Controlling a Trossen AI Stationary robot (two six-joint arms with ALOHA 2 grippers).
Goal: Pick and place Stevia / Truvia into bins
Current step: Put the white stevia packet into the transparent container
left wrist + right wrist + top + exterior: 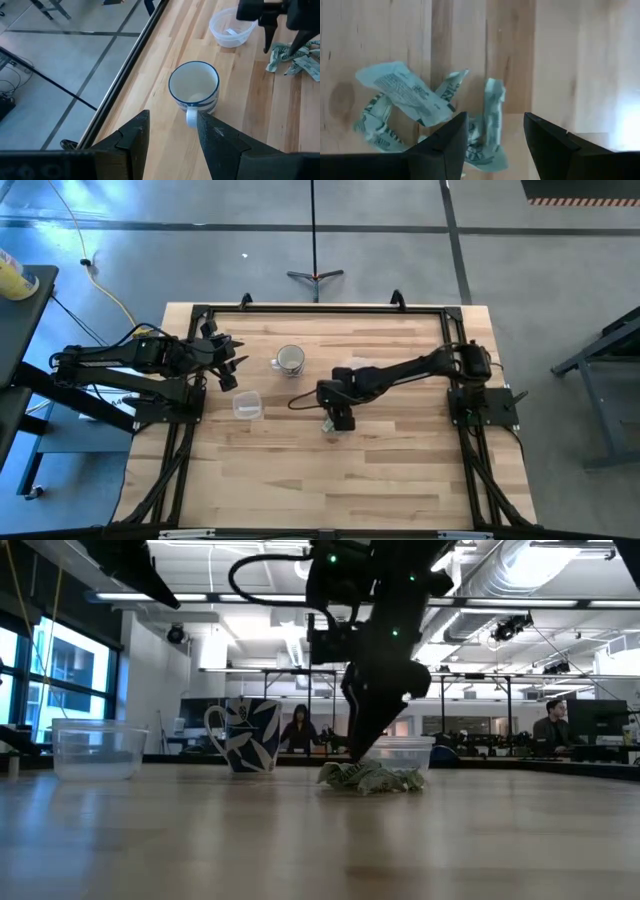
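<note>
A heap of crumpled pale green and white sweetener packets (pixel 400 97) (pixel 370 778) lies on the wood near the table's middle (pixel 330 425). My right gripper (pixel 492 137) (pixel 337 417) points down over the heap, open, with one upright packet (pixel 492 112) between its fingers. The round clear cup (pixel 231 27) (pixel 408 752) stands just beyond the heap, toward the far edge, with one packet inside. My left gripper (pixel 170 135) (pixel 226 368) waits open above the table's left side, facing the mug. My right gripper comes at the packet heap from above with its fingers (pixel 365 745) pointing down, and its fingertips are down at the top of the heap. I cannot tell whether they touch any packet.
A white mug with blue leaf print (pixel 194 87) (pixel 290 360) stands toward the far edge, left of the cup. A squarish clear tub (pixel 247 405) (pixel 95 750) sits left of the heap. Bare wood lies toward the near edge (pixel 330 490). People sit in the room behind.
</note>
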